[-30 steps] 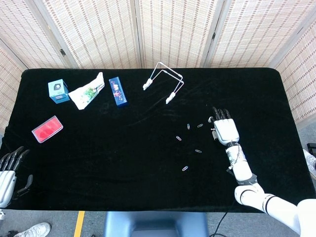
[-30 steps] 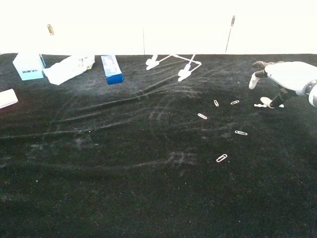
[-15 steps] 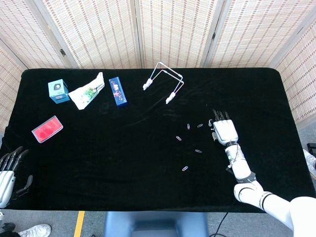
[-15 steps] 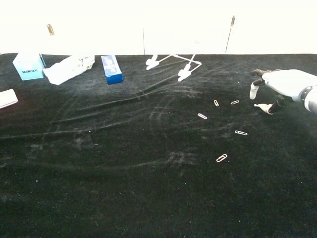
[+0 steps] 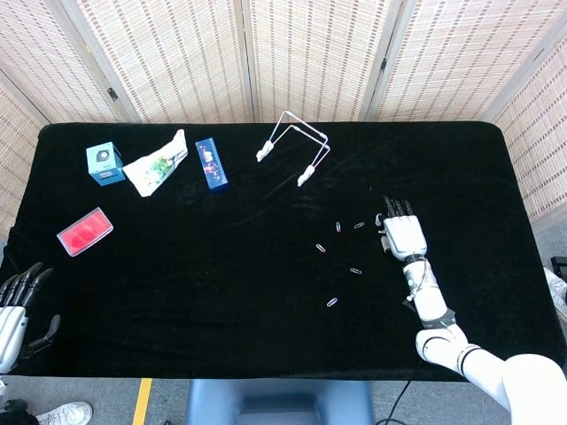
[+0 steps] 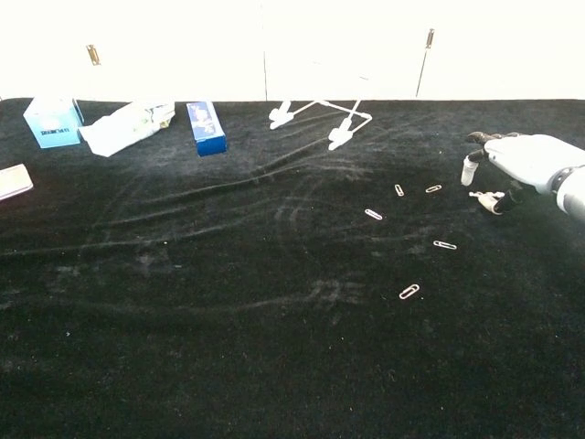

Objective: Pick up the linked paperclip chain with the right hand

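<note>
Left hand (image 5: 16, 305): above the near left edge of the black cloth tabletop (image 5: 221, 292), fingers straight and slightly spread, holding nothing.

Far left, near that edge: flat red rectangular packet (image 5: 85, 231), lying flat. Behind it, along the back left: small teal cardboard box (image 5: 104, 164), then crumpled white plastic packet (image 5: 155, 165) just beside it, then slim blue box (image 5: 211, 163) a little apart.

Back centre: white wire stand with padded clip ends (image 5: 292, 146), resting on the cloth.

Right of centre: five loose silver paperclips, well apart from each other. One nearest the front (image 6: 409, 292), one left of the group (image 6: 374, 214), two further back (image 6: 399, 190) (image 6: 433, 188), one to the right (image 6: 445, 245).

Right hand (image 6: 512, 165): palm down, low over the cloth, just right of the loose clips. Fingers held close together and pointing toward the back of the tabletop in the head view; tips bent downward in the chest view, thumb tucked beneath.

Linked paperclip chain (image 6: 482, 195): small pale piece on the cloth right at the thumb tip, under the front of the right hand. Too small to make out the links. Cannot tell whether pinched or only touched.
</note>
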You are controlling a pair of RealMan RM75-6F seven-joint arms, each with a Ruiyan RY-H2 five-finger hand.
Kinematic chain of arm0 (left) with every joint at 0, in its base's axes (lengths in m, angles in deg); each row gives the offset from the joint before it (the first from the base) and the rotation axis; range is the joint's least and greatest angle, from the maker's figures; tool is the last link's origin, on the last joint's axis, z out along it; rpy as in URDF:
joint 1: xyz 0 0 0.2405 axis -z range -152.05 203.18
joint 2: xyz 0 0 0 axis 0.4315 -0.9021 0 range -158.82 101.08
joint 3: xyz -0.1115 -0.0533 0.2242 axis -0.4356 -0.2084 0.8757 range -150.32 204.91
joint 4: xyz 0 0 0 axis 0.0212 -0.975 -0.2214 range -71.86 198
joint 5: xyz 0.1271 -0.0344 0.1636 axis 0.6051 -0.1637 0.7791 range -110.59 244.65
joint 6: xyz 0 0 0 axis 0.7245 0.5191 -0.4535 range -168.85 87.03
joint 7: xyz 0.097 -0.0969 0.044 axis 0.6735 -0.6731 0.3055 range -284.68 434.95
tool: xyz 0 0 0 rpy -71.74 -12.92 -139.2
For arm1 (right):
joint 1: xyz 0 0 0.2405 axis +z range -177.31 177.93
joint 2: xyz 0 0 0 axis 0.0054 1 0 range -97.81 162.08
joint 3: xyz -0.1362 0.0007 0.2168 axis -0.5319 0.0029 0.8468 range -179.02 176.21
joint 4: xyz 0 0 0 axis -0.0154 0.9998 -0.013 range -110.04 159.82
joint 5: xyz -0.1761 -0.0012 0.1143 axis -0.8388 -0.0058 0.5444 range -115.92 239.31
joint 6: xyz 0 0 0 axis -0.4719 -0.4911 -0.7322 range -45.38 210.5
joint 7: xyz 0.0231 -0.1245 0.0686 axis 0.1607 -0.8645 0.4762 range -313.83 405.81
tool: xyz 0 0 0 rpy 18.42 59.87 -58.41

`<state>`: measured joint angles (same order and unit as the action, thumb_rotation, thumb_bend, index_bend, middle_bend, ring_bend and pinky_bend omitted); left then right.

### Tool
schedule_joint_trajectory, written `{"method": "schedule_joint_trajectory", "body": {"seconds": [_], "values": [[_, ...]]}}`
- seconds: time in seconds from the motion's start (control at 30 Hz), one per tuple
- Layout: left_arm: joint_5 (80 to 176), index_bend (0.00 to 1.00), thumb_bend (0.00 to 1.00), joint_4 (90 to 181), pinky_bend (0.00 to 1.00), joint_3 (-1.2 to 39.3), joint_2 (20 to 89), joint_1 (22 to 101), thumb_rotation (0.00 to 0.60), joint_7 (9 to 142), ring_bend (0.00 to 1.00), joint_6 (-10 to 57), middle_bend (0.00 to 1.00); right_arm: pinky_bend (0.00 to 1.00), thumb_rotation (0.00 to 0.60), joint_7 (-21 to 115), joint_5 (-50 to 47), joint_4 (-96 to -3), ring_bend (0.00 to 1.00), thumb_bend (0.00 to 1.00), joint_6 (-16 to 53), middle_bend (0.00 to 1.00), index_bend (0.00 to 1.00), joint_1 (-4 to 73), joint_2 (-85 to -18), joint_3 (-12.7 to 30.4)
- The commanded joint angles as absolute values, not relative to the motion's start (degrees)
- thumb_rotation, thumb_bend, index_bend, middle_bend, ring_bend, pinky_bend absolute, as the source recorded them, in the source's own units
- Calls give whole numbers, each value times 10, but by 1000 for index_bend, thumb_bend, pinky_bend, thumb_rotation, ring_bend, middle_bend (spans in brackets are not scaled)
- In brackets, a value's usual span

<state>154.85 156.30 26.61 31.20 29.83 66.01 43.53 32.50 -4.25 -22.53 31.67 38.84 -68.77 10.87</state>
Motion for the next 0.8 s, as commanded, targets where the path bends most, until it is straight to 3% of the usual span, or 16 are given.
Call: {"method": "schedule_joint_trajectory", "body": {"seconds": [0.03,0.23,0.8], "values": [[1550,0,521,1561,0,267,312,298,600,656,0,437,0,0,600,334,-48,-208,0,474,317,0,402,391,-699,108],[1561,0,520,1562,0,270,310,298,600,652,0,441,0,0,600,344,-56,-189,0,474,309,0,447,390,-712,108],[1559,0,520,1562,0,271,307,296,600,648,0,444,0,0,600,350,-64,-153,0,474,313,0,448,392,-730,111]]}}
